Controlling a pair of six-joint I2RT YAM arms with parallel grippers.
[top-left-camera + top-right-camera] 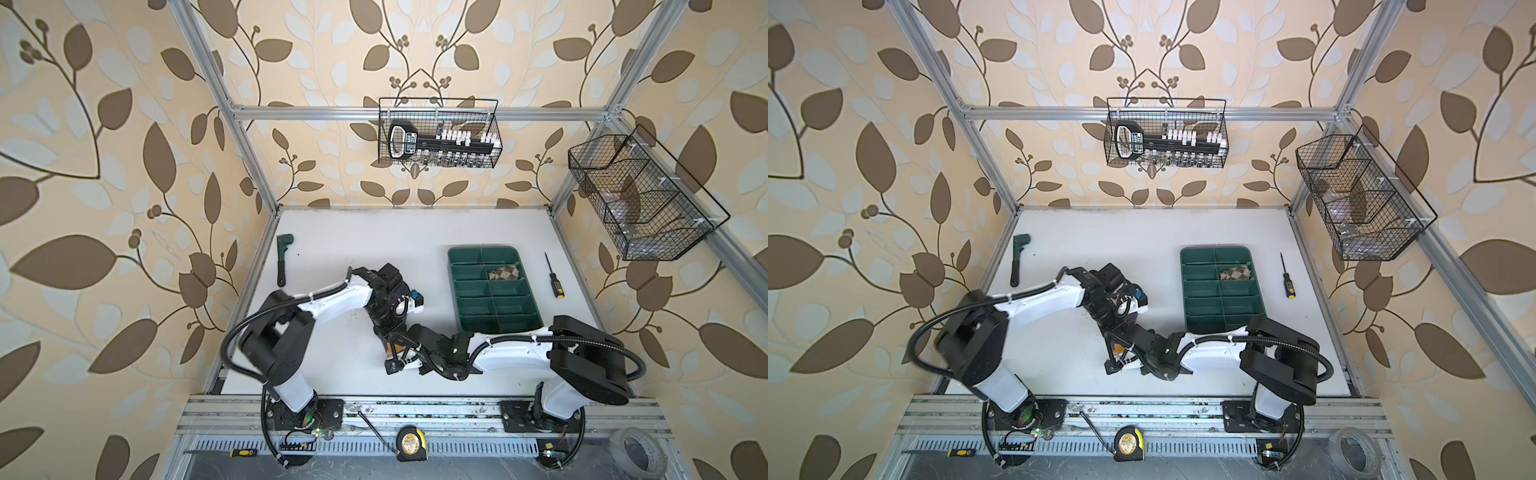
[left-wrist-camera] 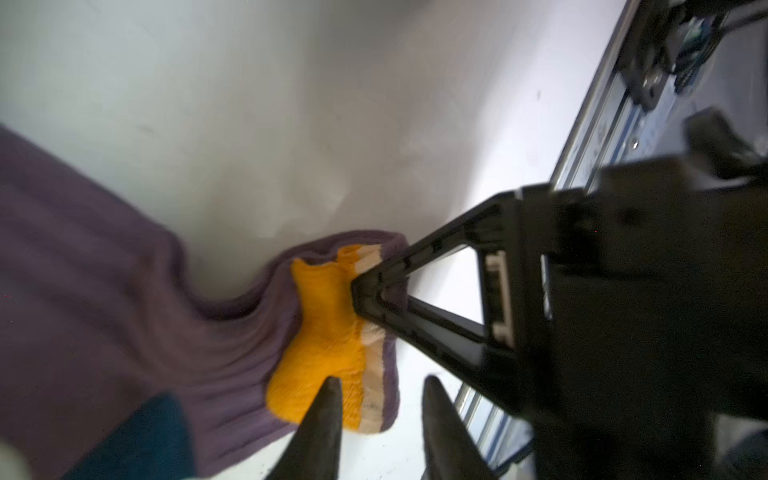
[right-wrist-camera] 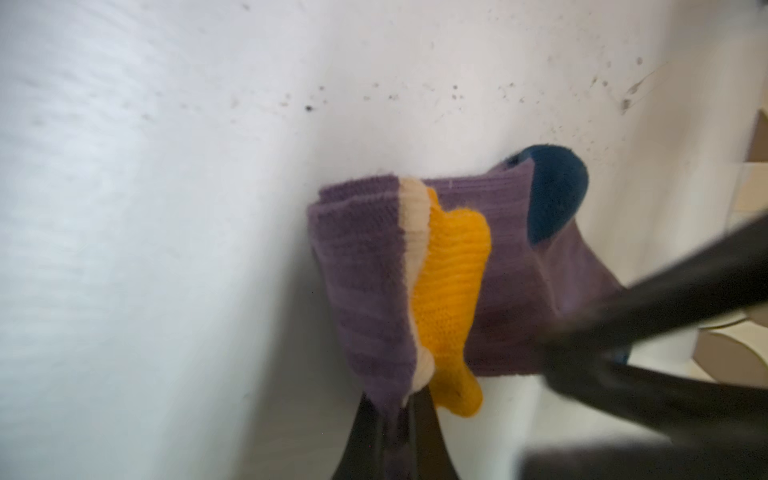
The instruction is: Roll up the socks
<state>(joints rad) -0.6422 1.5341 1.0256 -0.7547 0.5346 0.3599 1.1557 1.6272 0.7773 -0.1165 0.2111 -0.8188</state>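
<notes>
Lying near the front of the surface (image 3: 166, 208), the purple sock (image 3: 374, 291) is pinched at its folded yellow cuff by the closed right fingers (image 3: 428, 436), seemingly so the fold is held from springing open, while the left fingers (image 2: 324, 415) are parted and empty by the cuff, and the patterned sock (image 1: 503, 273) is set in the green tray (image 1: 471, 307).

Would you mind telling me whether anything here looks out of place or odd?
A wrench and a screwdriver lie loose on the white table, odd for laundry work. The purple sock is bunched where the right claw pinches its cuff end.
</notes>
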